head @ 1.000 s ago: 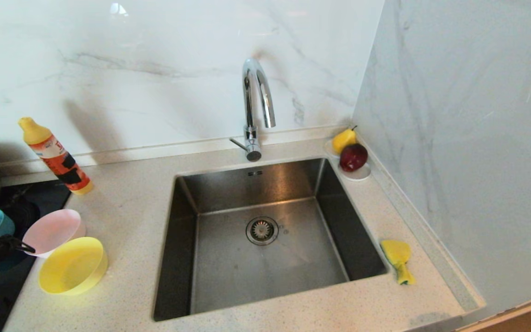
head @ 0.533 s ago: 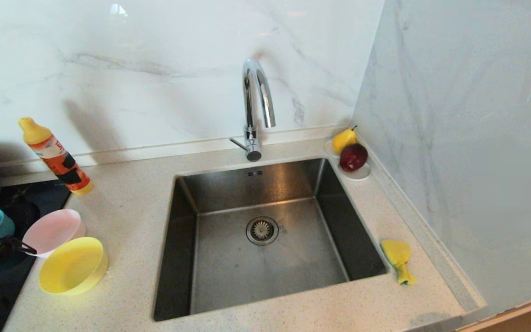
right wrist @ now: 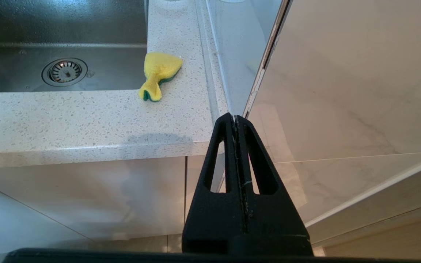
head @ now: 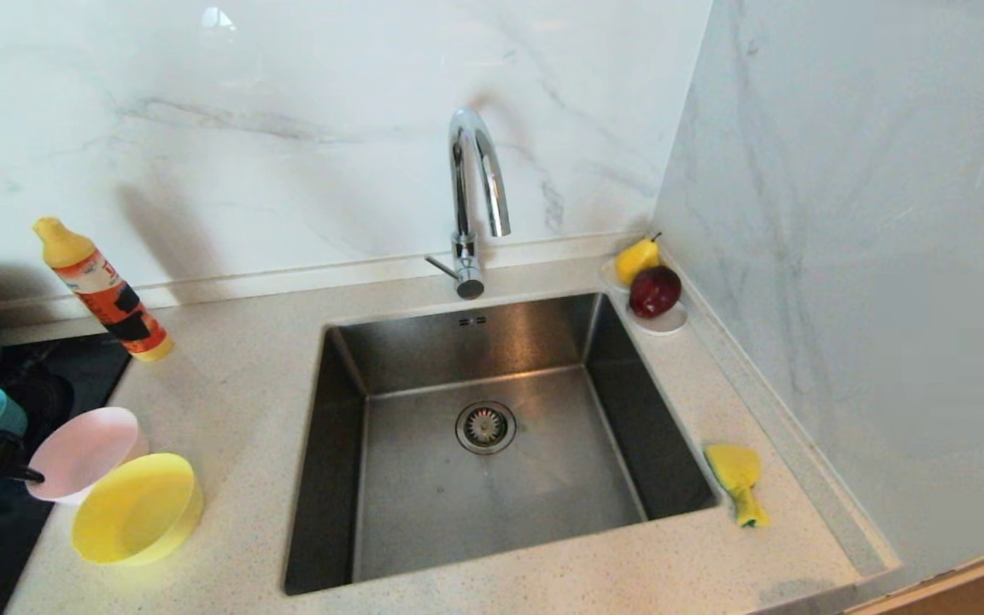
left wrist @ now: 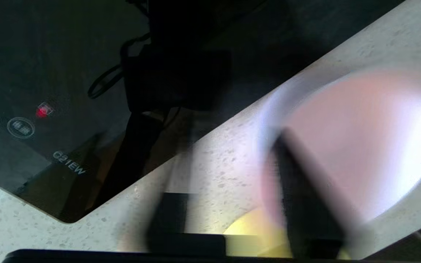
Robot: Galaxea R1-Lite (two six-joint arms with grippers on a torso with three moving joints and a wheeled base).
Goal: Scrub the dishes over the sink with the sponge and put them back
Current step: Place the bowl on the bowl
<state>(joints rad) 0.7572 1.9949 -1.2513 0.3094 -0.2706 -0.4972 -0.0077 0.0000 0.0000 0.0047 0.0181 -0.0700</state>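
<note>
Left pincer [head: 26, 475] pinching round pink plastic bowl [head: 86, 453] by its rim; yellow bowl [head: 137, 510] just beside. Right pincer [right wrist: 236, 120] pressed together.

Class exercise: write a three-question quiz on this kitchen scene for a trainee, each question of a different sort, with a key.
1. True or false: the sponge lies inside the sink.
2. Which colour of bowl stands nearest the sink? A pink, B yellow, C blue.
3. Fill in: the right tool is ____ (open or shut).

Key: 1 false, it lies on the counter beside the sink. 2 B, the yellow bowl. 3 shut.
</note>
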